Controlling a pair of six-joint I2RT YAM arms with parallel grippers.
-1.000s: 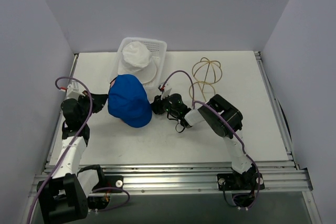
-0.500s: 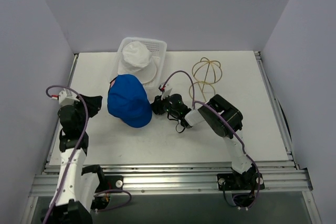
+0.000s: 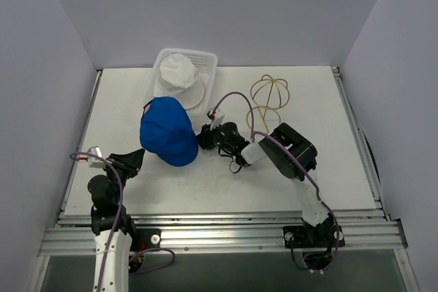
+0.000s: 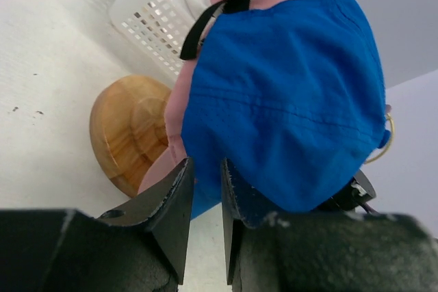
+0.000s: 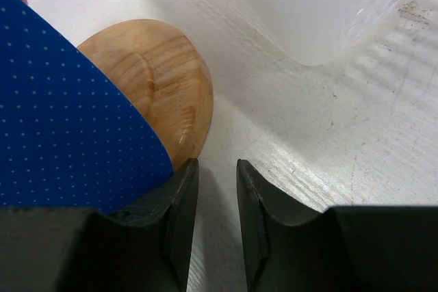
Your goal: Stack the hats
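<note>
The royal blue cap [image 3: 168, 131] sits over the pink cap [image 4: 179, 94] on a round wooden stand [image 4: 126, 131]. The off-white floppy hat [image 3: 176, 73] lies in the white mesh basket [image 3: 205, 59] behind them. My left gripper [image 3: 133, 162] is at the near left, apart from the caps, jaws nearly together and empty; in the left wrist view [image 4: 205, 163] it faces the blue cap [image 4: 287, 94]. My right gripper [image 3: 204, 136] is low at the blue cap's right edge, jaws nearly together and empty. In the right wrist view [image 5: 217, 163] it rests by the stand [image 5: 161, 80] and the blue cap [image 5: 61, 121].
A gold wire dome frame [image 3: 269, 94] stands at the back right of the table. The basket [image 5: 321, 11] is just beyond the right gripper. Purple-grey walls close in the left, back and right. The metal rail [image 3: 226, 227] runs along the near edge.
My left arm has drawn back from beside the blue cap toward the near left corner. The right arm and the hats have not moved.
</note>
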